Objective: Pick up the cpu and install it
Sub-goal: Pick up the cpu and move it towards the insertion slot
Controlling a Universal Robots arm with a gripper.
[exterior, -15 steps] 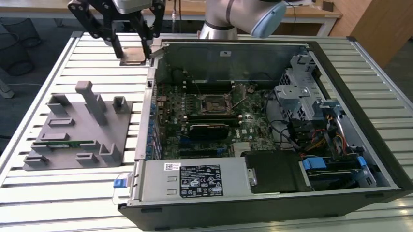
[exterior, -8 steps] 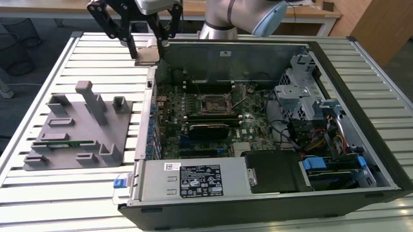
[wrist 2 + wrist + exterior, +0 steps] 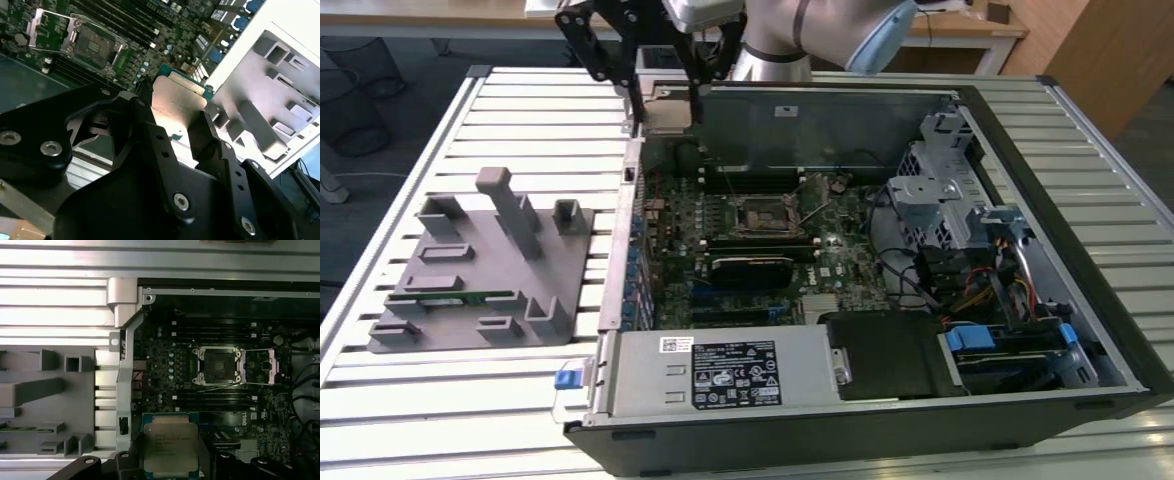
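I have the cpu [image 3: 169, 447] clamped in the end effector [image 3: 175, 120]. One black finger [image 3: 145, 110] presses on each of two opposite edges, closed only as far as the chip's width. I judge that edge grip is chosen to keep the pads off the underside and hold the plate level. In the exterior view the cpu [image 3: 670, 108] hangs above the far corner of the case [image 3: 1067, 250], toward the exterior view's left. It is well apart from the socket [image 3: 765, 215] and not seated.

The case lies on its side on the slatted tabletop [image 3: 400, 400] with its open face up, so the board [image 3: 165, 365] faces the arm. In the first wrist view the socket [image 3: 218, 365] has its metal frame [image 3: 270, 365] swung aside. That leaves the seat bare, which I take as readied for the chip. Beside the case sits a grey fixture [image 3: 467, 270] whose slots park loose parts, and a green memory stick [image 3: 460, 295] rests in one of them.

As for writing, the chip's top plate carries several lines of dark print. The power supply [image 3: 720, 375] wears a black label [image 3: 734, 372] and a small white sticker [image 3: 676, 345], and the board has white lettering. I am leaving all of that unread.
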